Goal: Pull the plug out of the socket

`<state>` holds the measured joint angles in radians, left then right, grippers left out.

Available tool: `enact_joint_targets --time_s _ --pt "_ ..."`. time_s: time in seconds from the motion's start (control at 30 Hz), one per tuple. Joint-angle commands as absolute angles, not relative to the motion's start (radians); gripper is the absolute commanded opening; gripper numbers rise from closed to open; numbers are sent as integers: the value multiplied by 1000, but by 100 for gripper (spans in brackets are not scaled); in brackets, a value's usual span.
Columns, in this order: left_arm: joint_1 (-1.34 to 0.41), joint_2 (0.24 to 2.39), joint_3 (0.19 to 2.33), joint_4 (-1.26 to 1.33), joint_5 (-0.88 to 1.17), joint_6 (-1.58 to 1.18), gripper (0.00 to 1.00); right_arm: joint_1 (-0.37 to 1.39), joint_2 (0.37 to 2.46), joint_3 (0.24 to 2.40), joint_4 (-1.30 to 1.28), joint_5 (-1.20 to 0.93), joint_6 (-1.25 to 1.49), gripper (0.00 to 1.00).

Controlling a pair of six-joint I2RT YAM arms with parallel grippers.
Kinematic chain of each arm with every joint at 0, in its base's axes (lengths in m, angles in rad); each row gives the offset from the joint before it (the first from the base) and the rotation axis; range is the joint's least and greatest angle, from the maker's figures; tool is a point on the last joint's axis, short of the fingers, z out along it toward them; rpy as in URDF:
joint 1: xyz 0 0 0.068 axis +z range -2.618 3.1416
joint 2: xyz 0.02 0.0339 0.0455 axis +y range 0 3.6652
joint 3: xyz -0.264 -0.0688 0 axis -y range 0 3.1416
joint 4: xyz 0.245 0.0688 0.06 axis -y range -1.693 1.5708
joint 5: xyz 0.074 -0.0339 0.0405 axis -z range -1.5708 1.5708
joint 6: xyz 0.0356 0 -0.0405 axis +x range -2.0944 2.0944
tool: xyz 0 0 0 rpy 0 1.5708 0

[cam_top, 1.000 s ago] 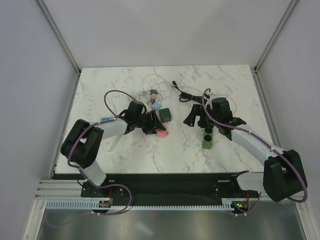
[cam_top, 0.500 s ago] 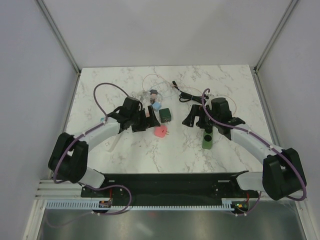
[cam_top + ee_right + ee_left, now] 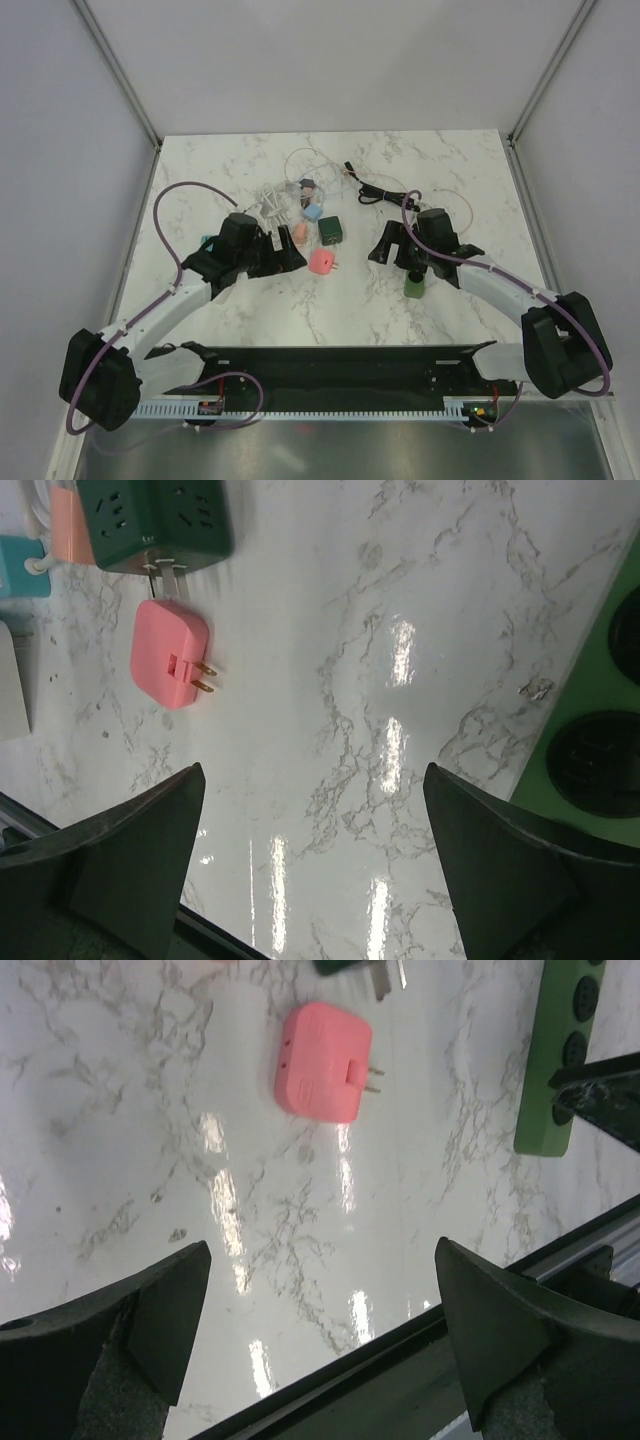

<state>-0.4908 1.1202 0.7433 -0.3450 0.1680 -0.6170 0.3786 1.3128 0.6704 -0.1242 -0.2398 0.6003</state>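
Note:
A pink plug [image 3: 322,262] with two metal prongs lies loose on the marble table, apart from any socket. It also shows in the left wrist view [image 3: 322,1063] and the right wrist view [image 3: 168,665]. A green power strip [image 3: 414,283] lies to its right; its sockets show in the left wrist view [image 3: 555,1060] and the right wrist view [image 3: 610,730]. My left gripper [image 3: 285,255] is open and empty, left of the pink plug [image 3: 325,1340]. My right gripper [image 3: 400,255] is open and empty beside the strip's far end [image 3: 315,860].
A dark green cube socket [image 3: 331,231] lies just behind the pink plug and shows in the right wrist view [image 3: 155,520]. A blue adapter [image 3: 312,212], a peach adapter [image 3: 298,234], white cables [image 3: 270,200] and a black cable [image 3: 380,192] lie further back.
My left arm has drawn back to the left and nearer, leaving the pink plug lying on the table. My right gripper has shifted slightly nearer along the green strip.

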Motion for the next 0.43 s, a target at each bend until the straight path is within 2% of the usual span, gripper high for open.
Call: enact_joint_targets --time_s 0.0,0.23,0.4 --pt "-497 1039 645 -322 233 -672 100 425 1246 658 -121 -144 650 98" --pt "-497 833 453 -227 365 -758 100 512 1171 519 -49 -123 745 98" --pt "-497 677 312 -129 449 -828 100 512 1108 339 136 -199 822 98"
